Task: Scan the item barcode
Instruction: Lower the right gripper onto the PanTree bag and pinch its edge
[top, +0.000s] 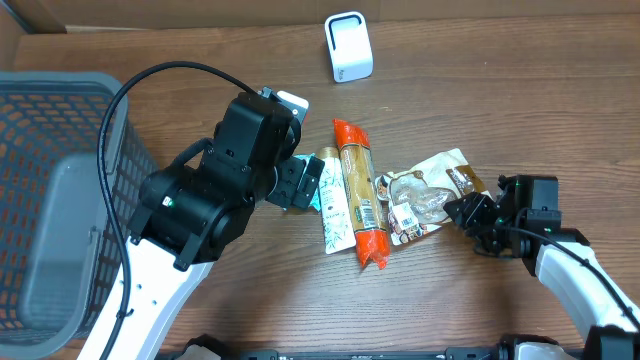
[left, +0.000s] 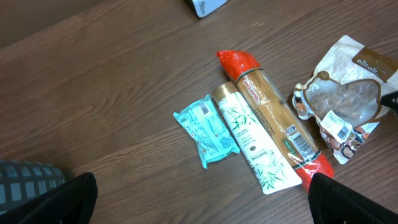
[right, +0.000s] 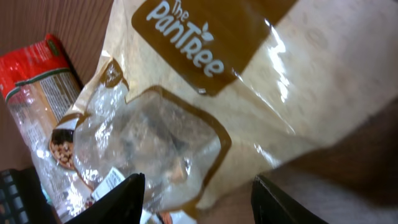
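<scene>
A tan and clear PanTree snack bag (top: 430, 195) lies on the wooden table, a white barcode label (top: 405, 216) on its near left part. My right gripper (top: 468, 213) is at the bag's right edge. In the right wrist view its jaws (right: 196, 180) stand partly apart and open, with the lower edge of the bag (right: 205, 93) between them and no visible contact. My left gripper (top: 297, 183) hovers wide open above the table, left of the row of items. Nothing is between its fingers (left: 200, 186). A white scanner (top: 348, 46) stands at the far edge.
A long packet with red ends (top: 360, 190), a white Pantene tube (top: 335, 210) and a teal sachet (left: 207, 129) lie side by side left of the bag. A grey mesh basket (top: 50, 200) fills the left side.
</scene>
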